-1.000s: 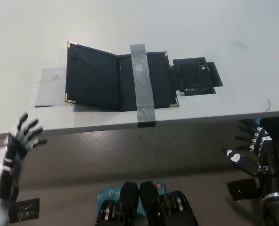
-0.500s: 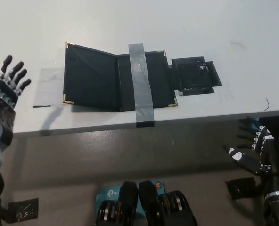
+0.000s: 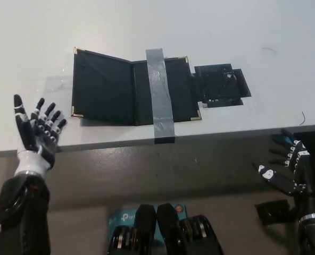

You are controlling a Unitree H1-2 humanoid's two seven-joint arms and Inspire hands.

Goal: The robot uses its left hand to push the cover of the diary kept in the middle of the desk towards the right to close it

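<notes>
Both hands spread, empty — left hand (image 3: 39,135) near open diary (image 3: 133,87) (right hand (image 3: 288,167) off-desk).

The left hand (image 3: 38,133) is raised at the lower left, palm facing up, fingers spread and holding nothing. The right hand (image 3: 286,166) rests low at the lower right, fingers apart, also empty

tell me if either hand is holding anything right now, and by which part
Nothing is held. The left hand is open near the desk's front edge, short of the diary. The right hand rests open below the desk.
</notes>
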